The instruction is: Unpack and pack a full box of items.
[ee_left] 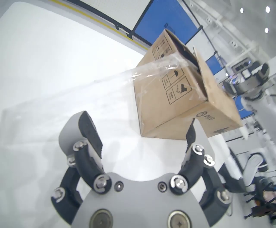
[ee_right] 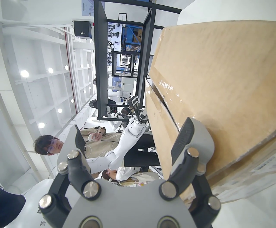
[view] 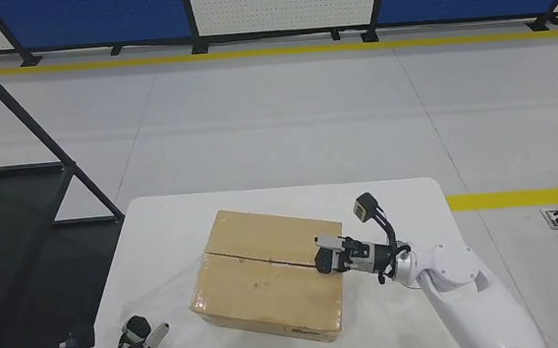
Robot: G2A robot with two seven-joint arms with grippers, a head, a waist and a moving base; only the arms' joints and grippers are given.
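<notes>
A white table [view: 165,222] holds a brown cardboard box [view: 268,278], with grey floor [view: 274,115] and blue panels [view: 89,16] far behind the box. The box's flaps are down, and clear tape [ee_left: 151,69] hangs off one side. The right gripper [view: 322,254] is wide open on the box top, and the left gripper [view: 150,332] is wide open, empty and well away from the box.

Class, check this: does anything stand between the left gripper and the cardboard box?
Nothing solid does. The left gripper, jaws open, faces the cardboard box across bare white table. Only a loose strip of clear tape trails from the box's end over that stretch.
</notes>
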